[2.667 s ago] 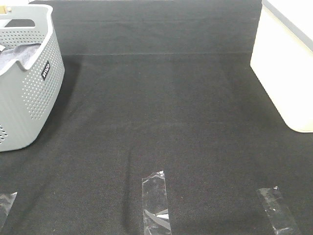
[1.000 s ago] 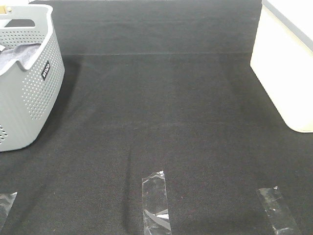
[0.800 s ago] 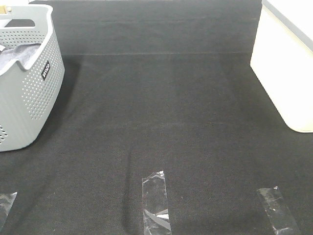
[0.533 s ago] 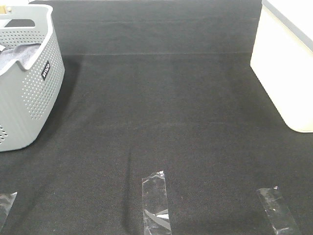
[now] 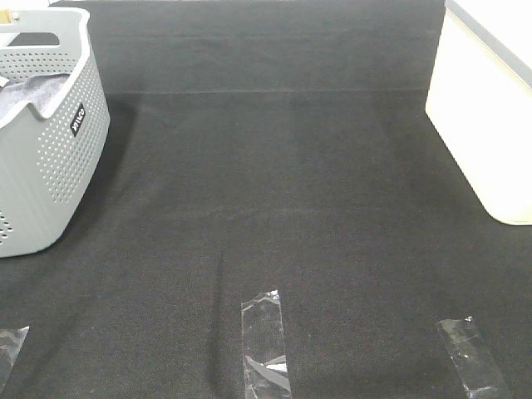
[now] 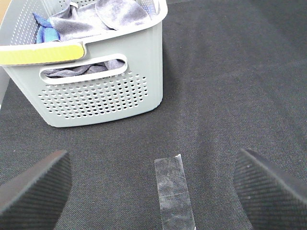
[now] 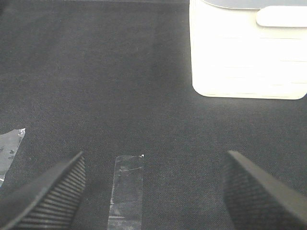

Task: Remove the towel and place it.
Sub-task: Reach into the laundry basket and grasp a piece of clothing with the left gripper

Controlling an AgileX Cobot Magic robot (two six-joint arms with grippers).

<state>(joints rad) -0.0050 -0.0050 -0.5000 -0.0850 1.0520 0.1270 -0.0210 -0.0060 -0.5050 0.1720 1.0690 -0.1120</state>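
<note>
Table [image 5: 291,191]: covered in black textured fabric and filling most of the high view. A faint seam is seen running across its far part.

White bin [image 5: 486,116]: set at the table's far right and cut off by the frame. It is pale and smooth-sided, and a grey rim is noted in the right wrist view.

Basket [image 5: 50,166]: grey, perforated, stood upright at the far left, well apart from the white bin. A yellow-topped handle [image 6: 43,52] is seen along one end. A dark label [image 5: 77,120] is fixed to its side, the white lettering too small to be read.

Towel [image 6: 117,12]: grey-lavender, crumpled, lying inside the basket. One fold is pushed up against the rim and part is seen through the handle slot. It is touched by neither gripper.

Left gripper [image 6: 152,191]: jaws spread wide, nothing held between them. The ribbed black fingers [image 6: 33,189] are held over the table, near the basket's end wall.

Right gripper [image 7: 153,191]: likewise spread wide and empty, held over the table with the white bin ahead.

Tape strips: three clear pieces are stuck along the table's near edge. One is at centre [image 5: 264,341], one at right [image 5: 470,357], and one at left is cut off by the frame [image 5: 10,345].

Blue cloth [image 6: 44,28]: a bright scrap, tucked into the basket beside the towel.
</note>
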